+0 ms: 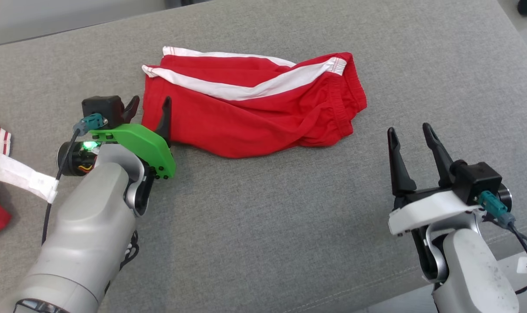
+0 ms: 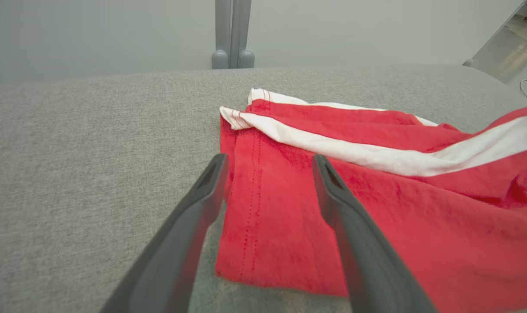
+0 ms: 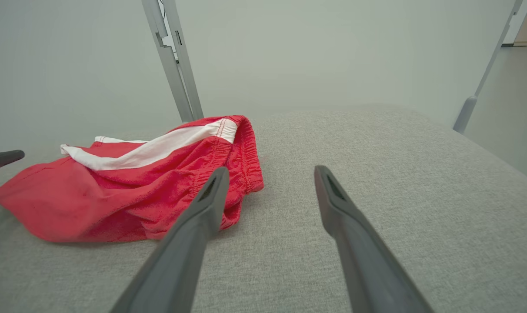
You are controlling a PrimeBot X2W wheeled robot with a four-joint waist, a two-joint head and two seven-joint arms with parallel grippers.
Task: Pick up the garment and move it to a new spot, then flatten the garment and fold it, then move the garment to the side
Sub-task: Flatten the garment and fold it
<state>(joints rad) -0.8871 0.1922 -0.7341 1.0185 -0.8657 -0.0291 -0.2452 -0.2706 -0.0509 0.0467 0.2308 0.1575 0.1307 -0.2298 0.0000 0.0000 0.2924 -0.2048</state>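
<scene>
We classify this place as a robotics laboratory test cell. Indicators: a grey fabric-covered work surface [image 1: 263,243], plain pale partition panels [image 3: 333,52] standing behind it, and bare metal frame posts [image 2: 231,34] with rounded feet set against those panels.

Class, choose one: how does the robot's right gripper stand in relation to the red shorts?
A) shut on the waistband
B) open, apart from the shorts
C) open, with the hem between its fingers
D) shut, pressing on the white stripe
B: the right gripper has its fingers spread over the grey cushion, clear of the red shorts.
</scene>
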